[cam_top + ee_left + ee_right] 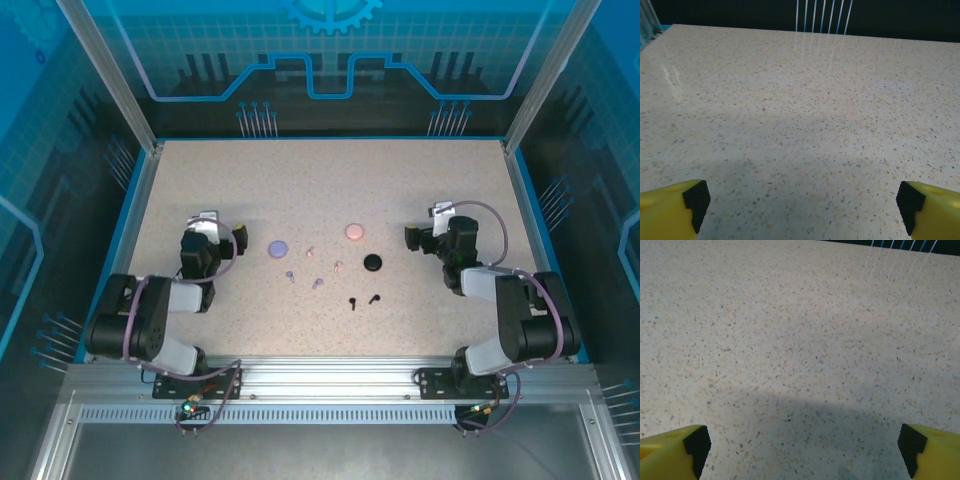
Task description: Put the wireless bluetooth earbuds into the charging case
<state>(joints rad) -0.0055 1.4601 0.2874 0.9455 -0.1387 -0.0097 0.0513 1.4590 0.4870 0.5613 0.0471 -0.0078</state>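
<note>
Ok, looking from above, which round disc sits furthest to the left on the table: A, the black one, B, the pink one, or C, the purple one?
C: the purple disc lies furthest left, with the pink disc and the black disc both further right.

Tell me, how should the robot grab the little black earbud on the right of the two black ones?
Probably from straight above, pinching the black earbud across its thin body. It lies flat on the table, so nothing can slip under it. The open right gripper sits nearer.
</note>
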